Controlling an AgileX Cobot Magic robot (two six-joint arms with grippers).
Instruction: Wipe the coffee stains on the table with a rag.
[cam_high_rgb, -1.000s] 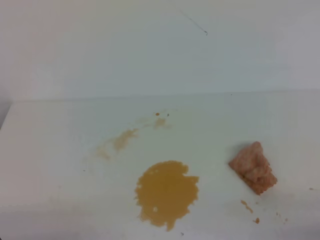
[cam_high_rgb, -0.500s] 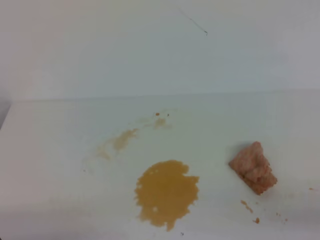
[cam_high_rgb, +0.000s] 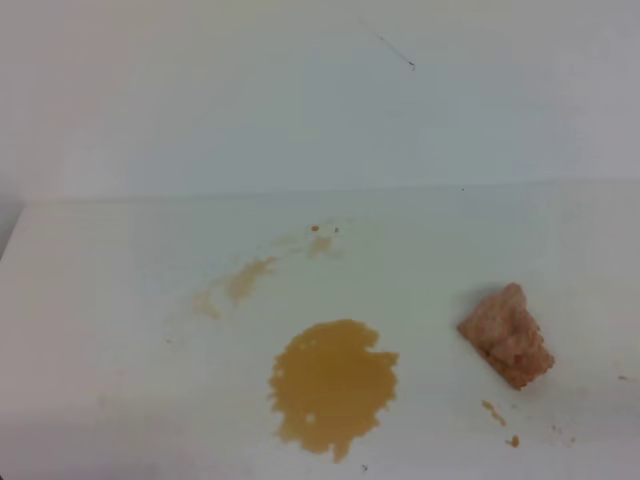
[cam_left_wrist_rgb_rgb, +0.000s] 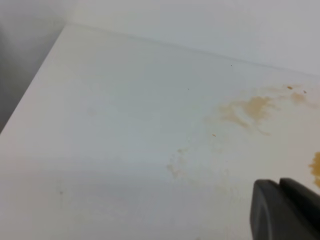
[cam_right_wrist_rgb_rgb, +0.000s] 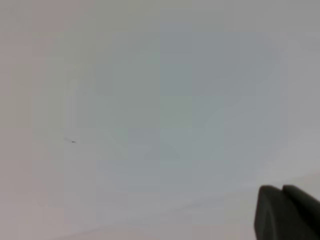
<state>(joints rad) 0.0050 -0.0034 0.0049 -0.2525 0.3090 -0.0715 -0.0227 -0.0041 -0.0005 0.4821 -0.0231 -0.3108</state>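
Observation:
The coffee stains show as a big amber-brown blotch (cam_high_rgb: 332, 385) at the front middle of the white table (cam_high_rgb: 100, 330), with fainter tan smears (cam_high_rgb: 240, 282) behind it to the left. The pinkish-orange rag (cam_high_rgb: 506, 335) lies by itself to the right of the blotch. Neither gripper appears in the exterior high view. In the left wrist view the left gripper (cam_left_wrist_rgb_rgb: 279, 183) is shut with nothing in it, low at the right, and the tan smears (cam_left_wrist_rgb_rgb: 250, 107) lie beyond it. The right gripper (cam_right_wrist_rgb_rgb: 281, 189) is shut and empty, facing a plain pale surface.
Small orange-brown crumbs (cam_high_rgb: 493, 410) lie just in front of the rag. A pale wall (cam_high_rgb: 250, 100) rises behind the table. The table's left edge (cam_left_wrist_rgb_rgb: 30, 95) drops off to a dark gap.

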